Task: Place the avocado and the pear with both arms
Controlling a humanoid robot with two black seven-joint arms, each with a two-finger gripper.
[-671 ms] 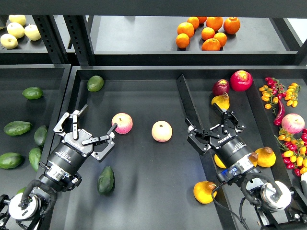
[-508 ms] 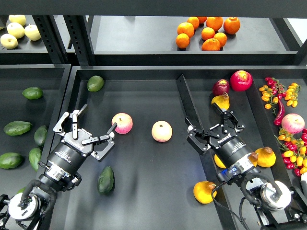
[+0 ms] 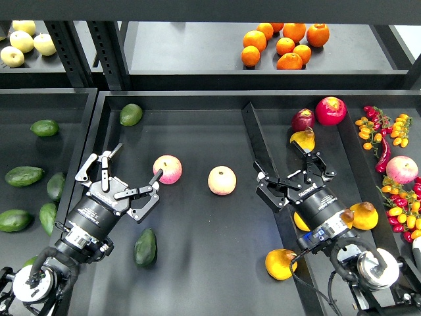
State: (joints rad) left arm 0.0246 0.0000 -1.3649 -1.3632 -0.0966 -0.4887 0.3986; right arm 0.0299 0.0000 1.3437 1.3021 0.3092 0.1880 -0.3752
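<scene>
The dark green glossy avocado (image 3: 145,247) lies in the central tray (image 3: 197,289), just right of my left forearm. My left gripper (image 3: 136,164) is open and empty, above and behind the avocado, its right fingertip close to a red-yellow apple (image 3: 168,169). The yellow-orange pear (image 3: 281,263) with a brownish blotch lies at the tray's front right, beside my right forearm. My right gripper (image 3: 291,168) is open and empty over the divider (image 3: 258,141), well behind the pear.
A second apple (image 3: 222,180) lies mid-tray and a lighter, rounder avocado (image 3: 131,114) at its back left. More avocados (image 3: 25,176) fill the left bin. Other pears (image 3: 303,139) and red fruit (image 3: 330,110) lie in the right bin, small tomatoes in the one beyond it. Oranges (image 3: 284,45) sit on the shelf.
</scene>
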